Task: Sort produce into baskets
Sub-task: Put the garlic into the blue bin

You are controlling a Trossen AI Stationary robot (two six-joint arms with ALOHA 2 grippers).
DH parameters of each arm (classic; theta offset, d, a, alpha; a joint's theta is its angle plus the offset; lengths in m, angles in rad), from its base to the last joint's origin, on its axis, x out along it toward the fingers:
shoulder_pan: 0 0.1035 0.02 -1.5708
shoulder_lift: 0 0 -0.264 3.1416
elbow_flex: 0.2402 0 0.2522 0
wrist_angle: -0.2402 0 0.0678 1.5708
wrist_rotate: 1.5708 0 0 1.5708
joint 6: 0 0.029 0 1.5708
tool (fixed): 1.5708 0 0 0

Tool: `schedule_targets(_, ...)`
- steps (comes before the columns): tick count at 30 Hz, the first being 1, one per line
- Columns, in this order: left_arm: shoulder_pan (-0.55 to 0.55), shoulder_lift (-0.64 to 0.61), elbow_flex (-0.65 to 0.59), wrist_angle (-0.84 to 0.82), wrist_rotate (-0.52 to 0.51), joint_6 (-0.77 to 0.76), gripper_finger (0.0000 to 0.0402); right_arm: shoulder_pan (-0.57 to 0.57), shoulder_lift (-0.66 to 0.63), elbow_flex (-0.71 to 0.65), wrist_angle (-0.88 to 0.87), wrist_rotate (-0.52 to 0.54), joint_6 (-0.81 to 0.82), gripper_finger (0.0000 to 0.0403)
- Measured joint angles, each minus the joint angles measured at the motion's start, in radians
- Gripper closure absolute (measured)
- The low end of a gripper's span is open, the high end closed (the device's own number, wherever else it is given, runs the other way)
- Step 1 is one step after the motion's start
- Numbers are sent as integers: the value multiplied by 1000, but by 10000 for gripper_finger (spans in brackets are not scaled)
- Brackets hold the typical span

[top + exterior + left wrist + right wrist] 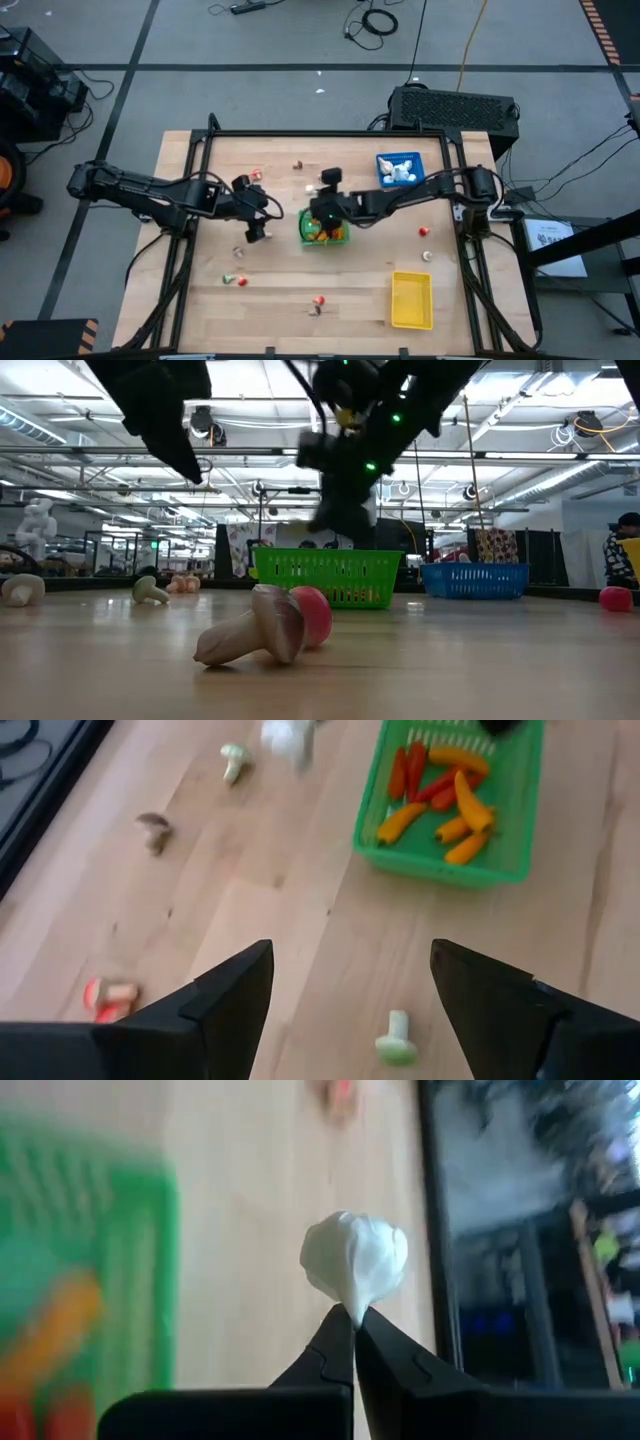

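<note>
**Stock check: white piece pinched above green basket**

I am holding a white piece (pixel 354 1261) clenched in the right gripper (pixel 354 1323) by the green basket (pixel 325 238), which is carrying orange and red peppers (pixel 441 795). My left gripper (pixel 350 990) is hovering released over a green-capped mushroom (pixel 396 1039).

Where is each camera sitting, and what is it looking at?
High view: above the table, looking straight down; both arms show, with the left gripper and right gripper.
Low view: at table-top height, looking across a mushroom piece; arms hang from above.
Left wrist view: on the left arm, looking down past its open fingers.
Right wrist view: on the right arm; its fingers pinch a white piece.
Shared: the green basket shows in the high, low and left wrist views.
</note>
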Motion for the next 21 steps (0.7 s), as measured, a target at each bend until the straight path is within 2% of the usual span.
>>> schedule_targets(6,-1,0,0,-65,-9,-15,123,-82,-105,0,-389,8,178,403)
schedule_targets(13,-1,0,-5,-61,-54,-10,123,-253,-229,1,-766,-167,357,402)
schedule_targets(17,-1,0,-43,-63,-53,-10,123,-365,-241,1,-924,-213,437,402)
schedule_targets(21,-19,-1,-86,-40,-61,-11,123,-441,-241,0,-956,-216,460,402)
